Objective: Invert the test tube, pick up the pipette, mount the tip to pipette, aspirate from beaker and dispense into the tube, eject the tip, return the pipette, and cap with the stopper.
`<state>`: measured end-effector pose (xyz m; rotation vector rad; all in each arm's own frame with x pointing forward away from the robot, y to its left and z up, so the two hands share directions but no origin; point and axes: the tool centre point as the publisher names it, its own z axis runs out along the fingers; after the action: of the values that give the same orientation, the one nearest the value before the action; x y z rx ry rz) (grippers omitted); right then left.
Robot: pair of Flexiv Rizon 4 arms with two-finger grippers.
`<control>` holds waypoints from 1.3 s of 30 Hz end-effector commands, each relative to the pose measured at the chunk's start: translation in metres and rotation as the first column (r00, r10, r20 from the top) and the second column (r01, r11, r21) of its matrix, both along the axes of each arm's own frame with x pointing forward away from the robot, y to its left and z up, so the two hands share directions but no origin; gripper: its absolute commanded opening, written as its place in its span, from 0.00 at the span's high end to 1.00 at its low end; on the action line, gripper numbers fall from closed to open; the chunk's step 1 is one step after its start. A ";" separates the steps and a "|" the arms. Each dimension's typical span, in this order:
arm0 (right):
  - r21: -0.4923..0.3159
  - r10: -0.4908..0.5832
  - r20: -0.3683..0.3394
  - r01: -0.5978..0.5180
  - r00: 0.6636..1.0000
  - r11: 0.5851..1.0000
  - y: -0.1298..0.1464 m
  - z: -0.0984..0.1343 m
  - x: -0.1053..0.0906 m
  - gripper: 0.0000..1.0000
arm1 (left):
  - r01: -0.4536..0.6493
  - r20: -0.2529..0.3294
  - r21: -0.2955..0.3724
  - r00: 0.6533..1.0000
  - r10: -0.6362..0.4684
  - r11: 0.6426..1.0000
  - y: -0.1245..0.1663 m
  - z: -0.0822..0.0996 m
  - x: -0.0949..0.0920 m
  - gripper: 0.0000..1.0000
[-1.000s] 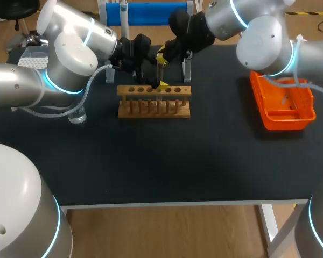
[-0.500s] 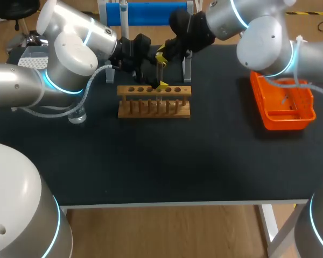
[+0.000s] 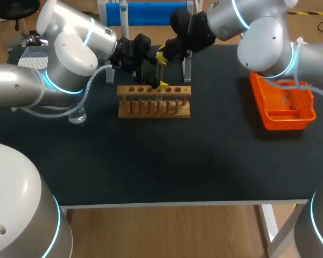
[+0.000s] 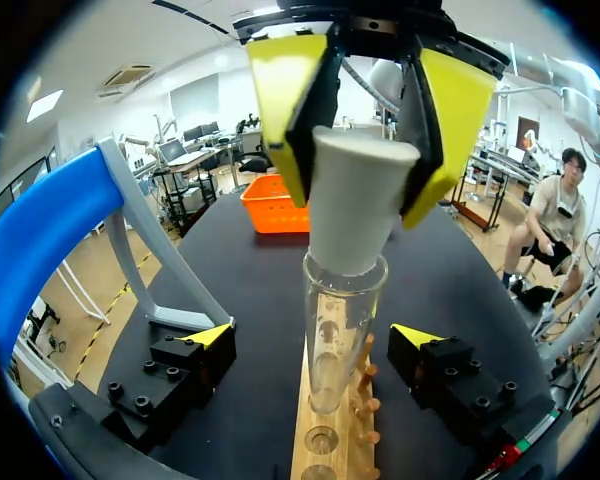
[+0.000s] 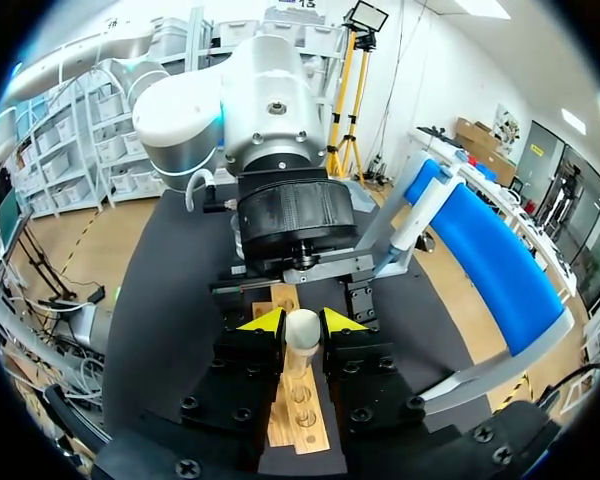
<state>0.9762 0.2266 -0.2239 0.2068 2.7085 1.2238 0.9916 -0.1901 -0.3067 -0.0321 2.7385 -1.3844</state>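
FINAL STEP, HELD STEADY: My right claw (image 5: 302, 322) is clamped on the pale stopper (image 4: 358, 200), a yellow tip on either side. The stopper's narrow end sits in the mouth of the test tube (image 4: 338, 330). The tube stands upright in a hole of the wooden rack (image 3: 154, 102), at about 12 o'clock on the table.

My left claw (image 4: 315, 337) is spread apart. Its two fingers flank the tube lower down, and neither touches the glass.

Over the past second almost nothing has moved. The rack and both claws look the same as before, and only my right arm's upper joint has drifted a hair toward 1 o'clock. I read that stillness as the stopper being pressed home rather than carried, which puts the job at its last step.

The white pipette (image 3: 124, 15) appears to hang back in the blue stand (image 3: 145, 12) at 12 o'clock, behind the rack. The orange tray (image 3: 282, 105) lies at 2 o'clock, well apart. A clear glass vessel (image 3: 77, 115), likely the beaker, rests at 10 o'clock under my left arm.

What seems left is to let go of the stopper without tilting the tube, then back both arms away.
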 end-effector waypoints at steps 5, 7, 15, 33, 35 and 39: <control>-0.007 0.005 -0.001 -0.005 1.000 1.000 0.001 -0.003 -0.001 1.00 | 0.000 -0.001 0.001 1.000 0.000 1.000 0.000 0.000 0.000 0.00; -0.008 0.004 -0.002 -0.004 1.000 1.000 0.001 -0.004 0.000 1.00 | 0.000 -0.001 0.001 1.000 0.000 1.000 0.000 0.000 0.000 0.00; -0.020 0.000 -0.009 0.000 1.000 1.000 -0.001 -0.011 0.000 1.00 | 0.000 -0.001 0.001 1.000 0.000 1.000 0.000 0.000 0.000 0.00; -0.027 -0.006 -0.024 0.005 1.000 1.000 -0.005 -0.018 -0.003 0.00 | 0.000 -0.001 0.001 1.000 0.000 1.000 0.000 0.000 0.000 0.00; -0.014 -0.008 -0.021 0.008 1.000 1.000 -0.007 -0.016 -0.003 0.00 | 0.000 -0.001 0.001 1.000 0.000 1.000 0.000 0.000 0.000 0.00; 0.022 -0.011 -0.008 0.011 1.000 1.000 -0.012 -0.010 -0.004 0.00 | 0.000 -0.001 0.001 1.000 0.000 1.000 0.000 0.000 0.000 0.00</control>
<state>0.9778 0.2221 -0.2345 0.2364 2.7158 1.2227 0.9916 -0.1900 -0.3067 -0.0322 2.7383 -1.3845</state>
